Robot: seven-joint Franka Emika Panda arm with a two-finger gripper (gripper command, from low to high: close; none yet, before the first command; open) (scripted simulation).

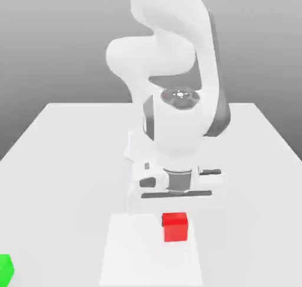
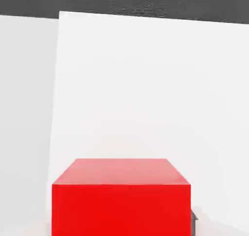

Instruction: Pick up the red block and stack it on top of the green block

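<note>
The red block [image 1: 175, 228] is held just above the white table near the front, directly under my hand. My gripper [image 1: 175, 212] has come straight down over it and is shut on the red block. In the hand view the red block [image 2: 120, 196] looms very close, with a dark grey fingertip [image 2: 193, 224] pressed against one side of it. The green block [image 1: 5, 268] lies far off at the exterior view's lower left, cut by the frame edge and well apart from the red one.
The white table [image 1: 71, 162] stretches wide around the arm. A slightly brighter white rectangular patch [image 1: 130, 256] lies under and around the red block. The arm's bulky white body [image 1: 171, 91] rises behind the hand.
</note>
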